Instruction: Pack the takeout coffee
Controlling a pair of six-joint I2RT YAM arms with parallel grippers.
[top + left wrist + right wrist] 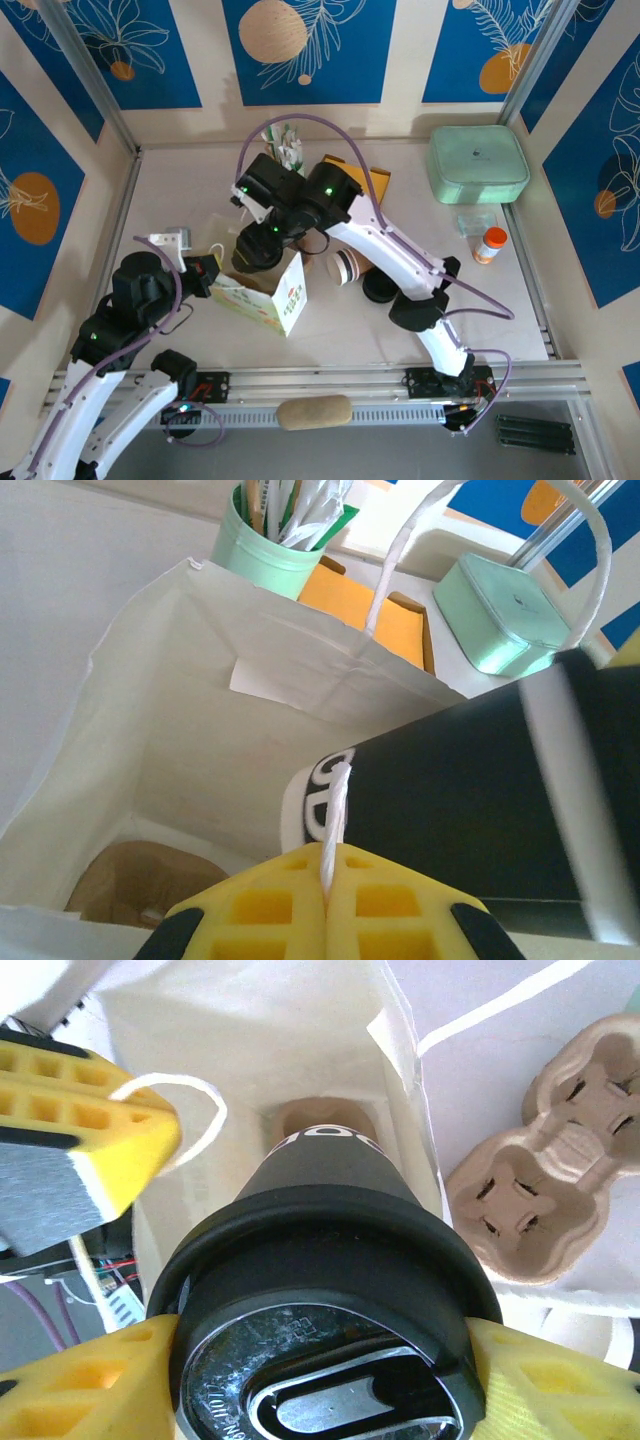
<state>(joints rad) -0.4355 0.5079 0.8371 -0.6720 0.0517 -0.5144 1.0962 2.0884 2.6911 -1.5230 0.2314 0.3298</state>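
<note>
Kraft cup (345,268) tipped at three o'clock of bag (200,710), brown lump (140,880) inside; right gripper (320,1380) clamps black cup (330,1190), left gripper (328,905) pinches handle (338,820)

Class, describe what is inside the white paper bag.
A black lidded cup pokes into the white paper bag. Something brown lies at the bottom; the cup and bag wall cover part of it.

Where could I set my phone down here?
The table is bare at the near right, between the orange-capped bottle and the front rail, and at the far left beside the utensil cup. The middle is crowded: the paper bag, held by the left gripper, the right gripper with a black cup, a tipped cup and a lid.
</note>
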